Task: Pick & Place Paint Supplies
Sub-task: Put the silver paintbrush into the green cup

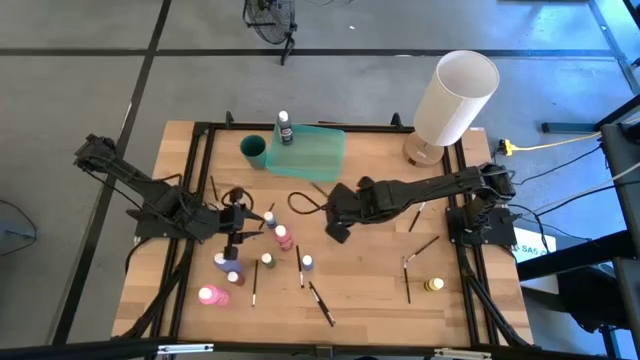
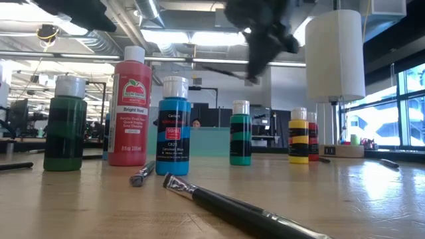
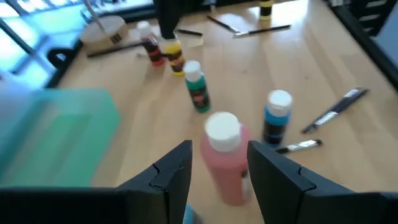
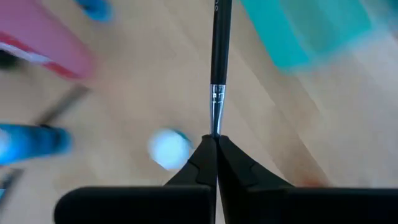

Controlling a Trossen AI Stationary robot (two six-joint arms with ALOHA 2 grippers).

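Nearest in the low view: a dark paintbrush (image 2: 232, 207) flat on the counter (image 2: 372, 199), then green (image 2: 64, 124), red (image 2: 129, 106) and blue (image 2: 173, 126) bottles upright in a row. Mid-counter, left tool (image 3: 217, 168) parted, held in the air short of a pink bottle (image 3: 227, 158). Beside it, right tool (image 4: 216, 144) clenched on a thin brush (image 4: 217, 56), lifted above the wood. Farther back, green tray (image 1: 310, 150) and white lamp (image 1: 452, 100).

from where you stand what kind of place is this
Probably a robotics lab or workshop in an open industrial space. A wooden table with a black frame carries two robot arms, bare pipes run along the ceiling, and the concrete floor is marked with dark lines.
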